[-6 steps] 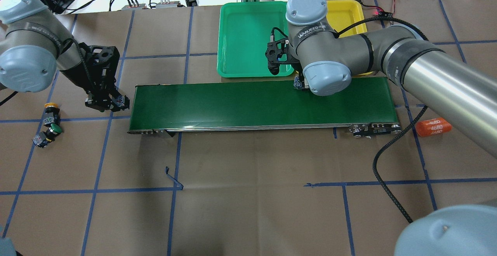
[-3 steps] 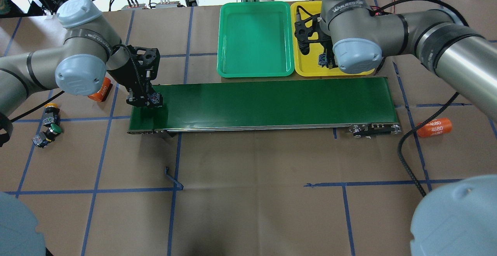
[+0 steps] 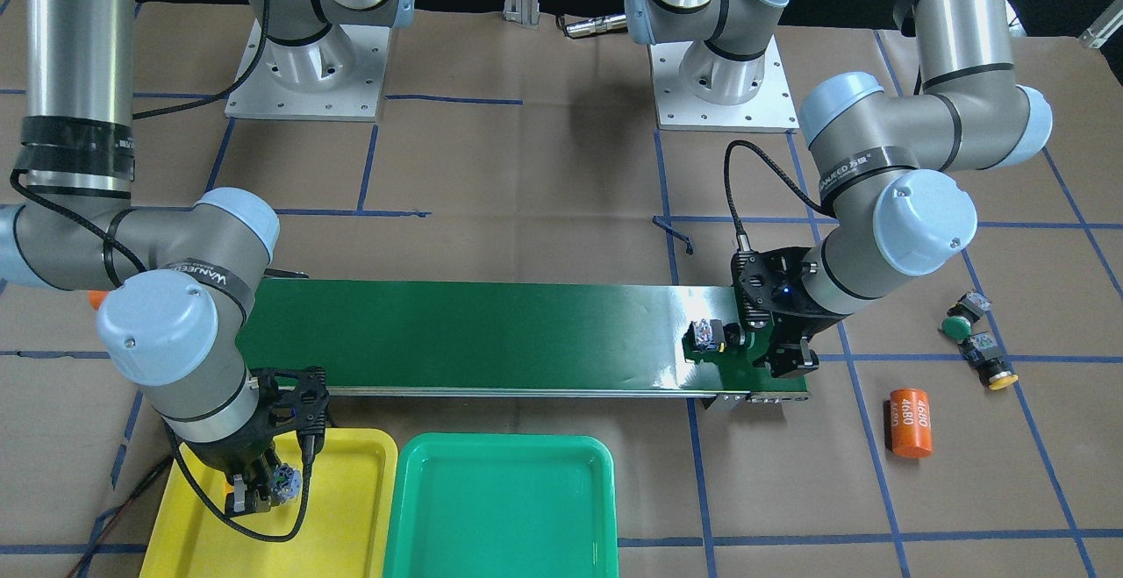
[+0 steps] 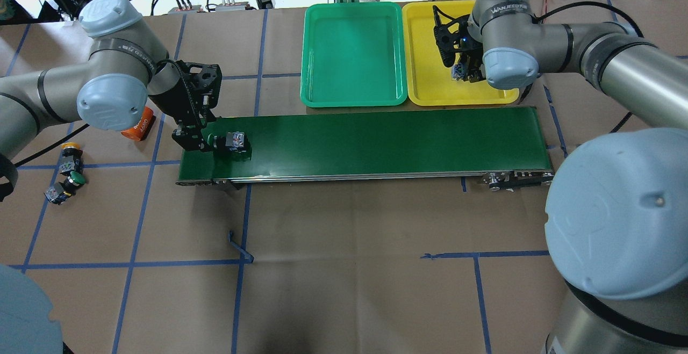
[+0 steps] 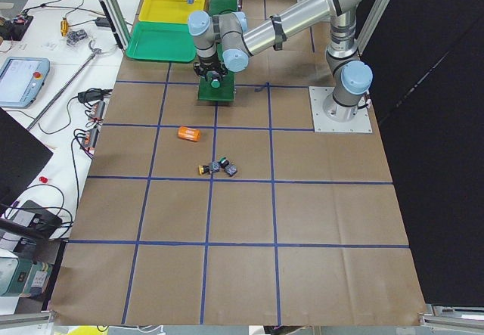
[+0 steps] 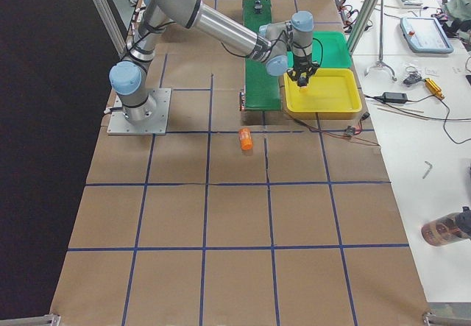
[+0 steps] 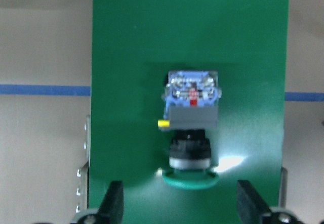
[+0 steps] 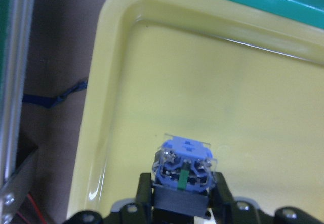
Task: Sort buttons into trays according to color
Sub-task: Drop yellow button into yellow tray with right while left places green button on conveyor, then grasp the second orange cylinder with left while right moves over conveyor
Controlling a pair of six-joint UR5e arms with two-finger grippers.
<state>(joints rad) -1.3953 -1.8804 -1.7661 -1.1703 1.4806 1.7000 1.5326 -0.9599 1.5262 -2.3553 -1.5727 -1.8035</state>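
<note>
Two buttons [image 4: 67, 174] wait near-left on table [image 4: 349, 236] | left gripper [image 4: 191, 142] jaws wide, green button [image 4: 230, 142] lying free on belt [image 4: 376, 139] left end: lift clear without nudging | far: right gripper [image 4: 465, 72] clamps button [image 8: 185, 171] over yellow tray [image 4: 424, 48]: lower, then release inside rim

Left arm: reaches in low, elbow bent, wrist angled downward.
Left gripper [image 4: 193, 142]: fingers [image 7: 114, 204] spread wide apart.
Right arm: stretched far forward, wrist pointing down.
Right gripper [image 4: 465, 72]: fingers [image 8: 145, 187] clamped on a button [image 8: 184, 166].
</note>
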